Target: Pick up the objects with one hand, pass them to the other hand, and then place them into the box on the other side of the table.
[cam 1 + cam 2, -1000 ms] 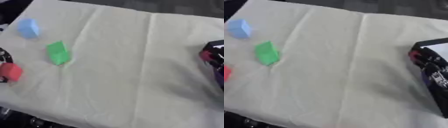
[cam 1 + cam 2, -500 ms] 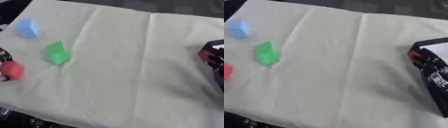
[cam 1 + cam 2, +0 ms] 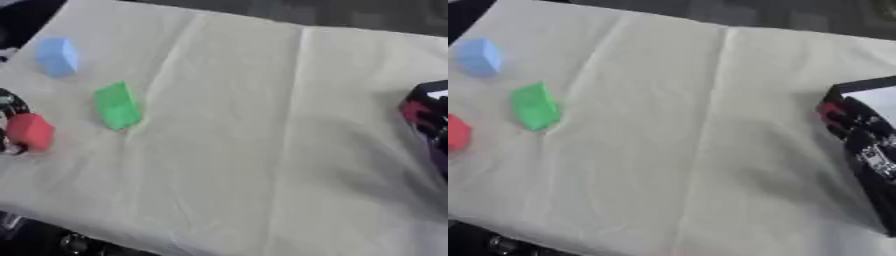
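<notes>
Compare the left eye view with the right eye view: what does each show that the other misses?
Only the left eye view shows the left hand, dark, at the edge by the red block. The right eye view shows more of the box with its pale open top. Both share the blue block, the green block and the cloth.
</notes>
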Controlling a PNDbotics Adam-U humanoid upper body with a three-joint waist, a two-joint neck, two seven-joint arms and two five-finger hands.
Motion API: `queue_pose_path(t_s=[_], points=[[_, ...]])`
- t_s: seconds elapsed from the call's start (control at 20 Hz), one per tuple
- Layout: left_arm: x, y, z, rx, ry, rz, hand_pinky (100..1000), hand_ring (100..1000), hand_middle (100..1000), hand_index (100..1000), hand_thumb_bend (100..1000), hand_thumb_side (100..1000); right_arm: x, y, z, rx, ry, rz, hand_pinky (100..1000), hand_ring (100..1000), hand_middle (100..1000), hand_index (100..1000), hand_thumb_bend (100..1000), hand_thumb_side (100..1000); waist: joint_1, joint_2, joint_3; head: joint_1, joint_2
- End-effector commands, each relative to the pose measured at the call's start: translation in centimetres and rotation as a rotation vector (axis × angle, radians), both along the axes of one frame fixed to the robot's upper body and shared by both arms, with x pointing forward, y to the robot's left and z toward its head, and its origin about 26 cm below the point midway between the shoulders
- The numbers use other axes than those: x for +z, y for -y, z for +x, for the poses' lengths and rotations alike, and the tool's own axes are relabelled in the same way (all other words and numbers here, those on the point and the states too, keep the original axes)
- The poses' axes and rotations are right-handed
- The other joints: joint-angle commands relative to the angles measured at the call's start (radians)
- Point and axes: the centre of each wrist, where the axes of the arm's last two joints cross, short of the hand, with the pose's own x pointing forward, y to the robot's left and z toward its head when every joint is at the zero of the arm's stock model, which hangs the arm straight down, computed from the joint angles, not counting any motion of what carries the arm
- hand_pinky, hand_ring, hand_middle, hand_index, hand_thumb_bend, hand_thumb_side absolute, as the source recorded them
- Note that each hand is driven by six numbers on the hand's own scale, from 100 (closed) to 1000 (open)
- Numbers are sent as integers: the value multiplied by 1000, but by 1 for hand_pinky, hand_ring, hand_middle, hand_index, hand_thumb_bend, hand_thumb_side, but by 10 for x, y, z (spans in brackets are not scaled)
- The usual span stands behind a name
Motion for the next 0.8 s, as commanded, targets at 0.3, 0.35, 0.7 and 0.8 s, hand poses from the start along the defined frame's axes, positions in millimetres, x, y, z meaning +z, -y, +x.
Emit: queue_pose_path(t_s=[0.3,0.35,0.7,0.8], points=[[53,24,-14,-83,202,-21,819,743,624,601,238,100,15,2,0,23,51,-18,1000,1000,1000,1000,100,584,-4,0,4,-3,0],[57,31,-16,-103,244,-55,811,722,606,593,204,100,19,1,0,35,67,-19,1000,1000,1000,1000,100,568,-4,0,5,-6,1],[61,87,-26,-193,474,-283,789,661,563,564,114,100,67,-9,7,193,224,-46,1000,1000,1000,1000,100,524,-8,-11,1,-41,1],[59,101,-28,-199,513,-315,786,653,560,559,100,100,84,-12,13,255,274,-67,1000,1000,1000,1000,100,523,-10,-15,-2,-55,1]])
